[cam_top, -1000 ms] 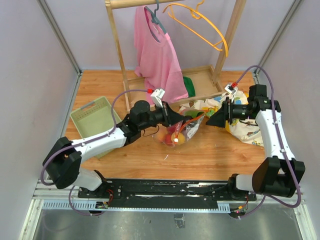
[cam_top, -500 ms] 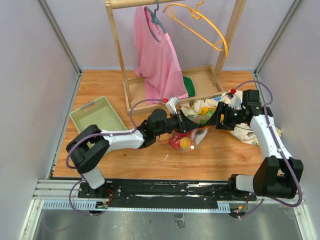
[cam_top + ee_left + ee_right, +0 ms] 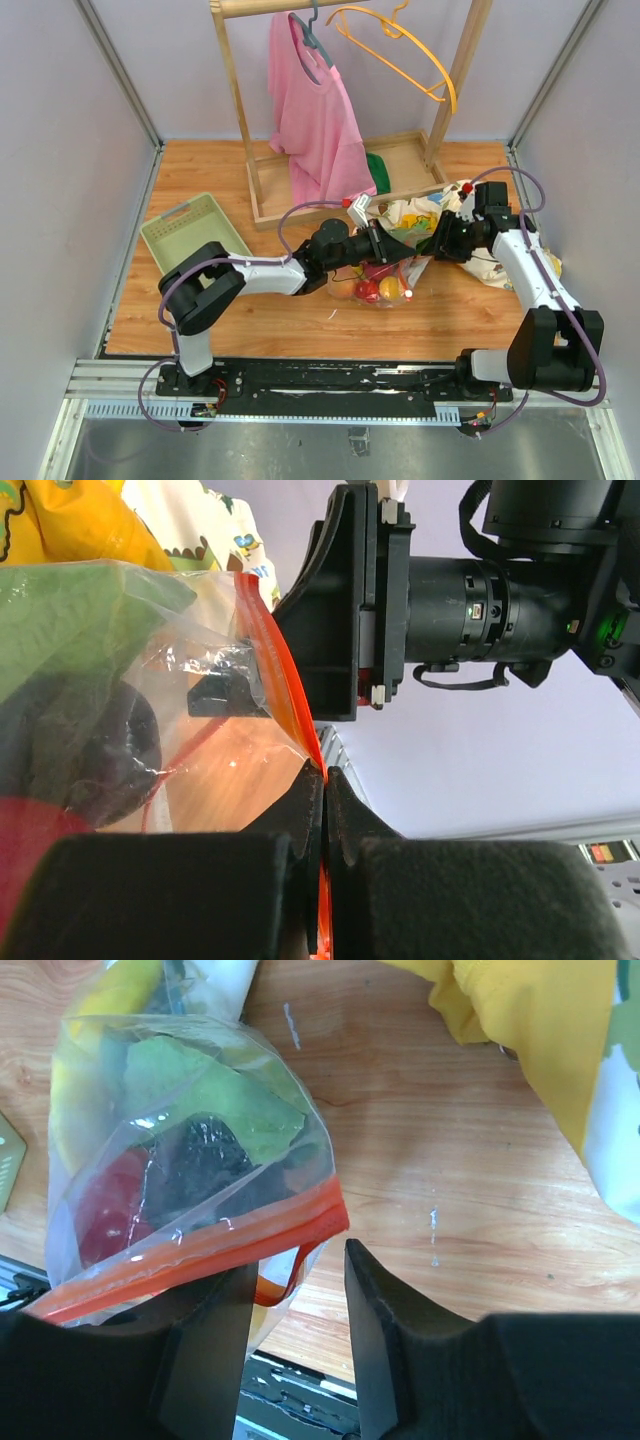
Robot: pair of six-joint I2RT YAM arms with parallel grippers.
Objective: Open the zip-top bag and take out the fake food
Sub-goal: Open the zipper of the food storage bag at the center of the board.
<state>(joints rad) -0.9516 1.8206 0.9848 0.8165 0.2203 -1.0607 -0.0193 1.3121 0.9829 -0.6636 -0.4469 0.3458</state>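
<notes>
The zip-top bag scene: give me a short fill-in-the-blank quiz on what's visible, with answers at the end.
1. The left gripper has its jaws shut on the ____ zipper strip of the zip-top bag.
2. The fake food lies ____ the bag.
3. The right gripper has its jaws ____, with a gap between them.
4. The shirt hanging on the wooden rack is ____.

Missing words: orange; inside; open; pink.

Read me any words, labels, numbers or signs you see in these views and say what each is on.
No text here can be read.
Dinosaur-print cloth: cartoon pictures only, no legible letters.
Right arm's black wrist: a tiny mark, too small to read.
</notes>
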